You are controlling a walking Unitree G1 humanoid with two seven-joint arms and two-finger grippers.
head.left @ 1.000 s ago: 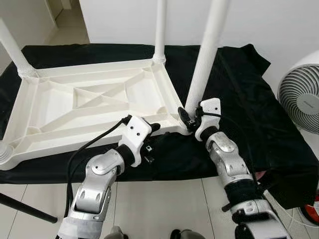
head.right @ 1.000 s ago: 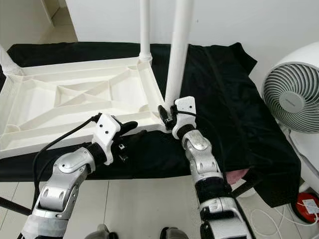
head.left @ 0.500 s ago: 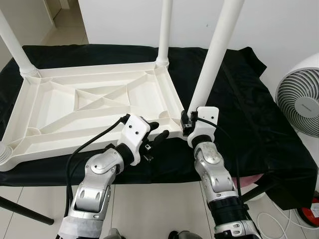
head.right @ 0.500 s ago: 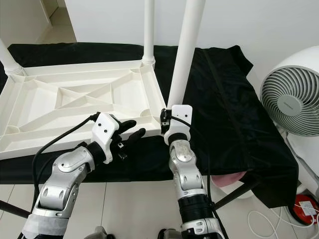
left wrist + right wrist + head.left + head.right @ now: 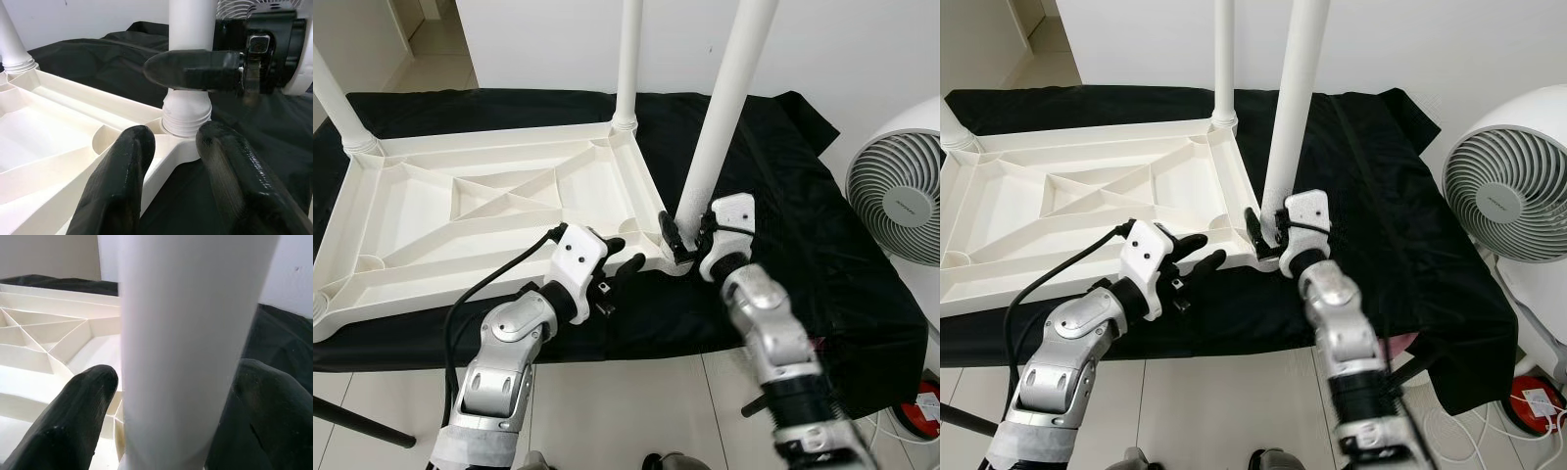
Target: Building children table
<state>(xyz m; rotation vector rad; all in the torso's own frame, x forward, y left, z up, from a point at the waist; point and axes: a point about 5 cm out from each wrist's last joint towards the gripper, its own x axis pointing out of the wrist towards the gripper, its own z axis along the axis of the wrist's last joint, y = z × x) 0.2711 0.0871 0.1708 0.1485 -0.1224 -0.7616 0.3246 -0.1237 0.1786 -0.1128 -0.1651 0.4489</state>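
A white plastic children's table (image 5: 489, 211) lies upside down on a black cloth (image 5: 783, 186) that covers the worktop, taking up the left and middle of the head views. One leg (image 5: 335, 98) stands at the upper left corner, and a second leg (image 5: 627, 64) rises at the top centre.

Lower centre-left, the left gripper (image 5: 617, 262) reaches to the tabletop's near edge; its jaws are spread, one finger (image 5: 120, 181) over the white rim and the other finger (image 5: 234, 171) over the cloth, holding nothing.

Just right of centre, a third leg (image 5: 724, 98) stands in the near right corner socket. The right gripper (image 5: 683, 235) has its jaws around the base of this leg, one finger (image 5: 68, 421) on each side, not pinching it.

At the right edge stands a white fan (image 5: 899, 201) on the tiled floor (image 5: 626, 411).
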